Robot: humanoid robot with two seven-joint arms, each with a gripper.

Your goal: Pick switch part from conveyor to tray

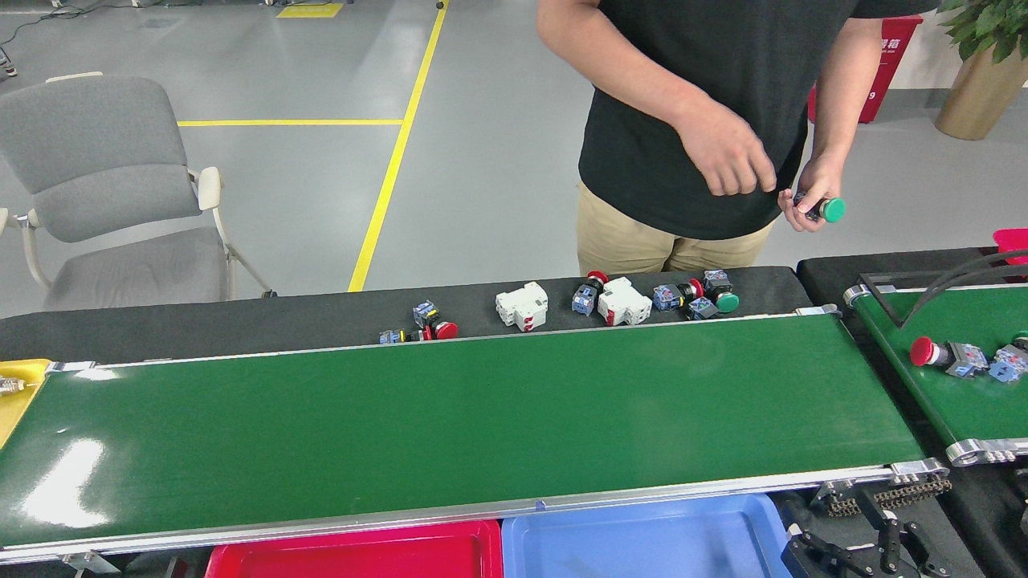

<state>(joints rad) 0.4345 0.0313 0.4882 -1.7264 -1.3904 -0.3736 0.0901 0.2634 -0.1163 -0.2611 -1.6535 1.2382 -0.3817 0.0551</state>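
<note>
Conveyor: the long green belt [450, 417] runs across my view between silver rails, glossy with ceiling glare at the left, and I see nothing riding on it.
Switch parts: red-capped and green-capped push-button switches [691, 295] and white breaker blocks [522, 307] sit in a loose row on the black worktop [241, 321] just behind the far rail, off the belt. I judge they are staged there so they can be fed on by hand.
Person: someone in a black shirt stands behind the worktop; one hand [813, 197] holds a green-capped switch [827, 209] well above the belt, the other hand [727, 156] is curled and empty. My guess is this piece is about to be set down.
Trays: a red tray [361, 554] and a blue tray [642, 538] sit side by side against the near rail, placed close so a picked part has a short trip.
End effectors: only the right gripper shows, open. The black linkage at the lower right corner is part of it.
Second belt: a shorter green belt [956, 377] at right carries a red-capped switch [940, 353].
Room: grey floor with yellow lines, a grey chair [104, 185], a potted plant [984, 72].
Stage: nothing to pick yet, so I wait.
</note>
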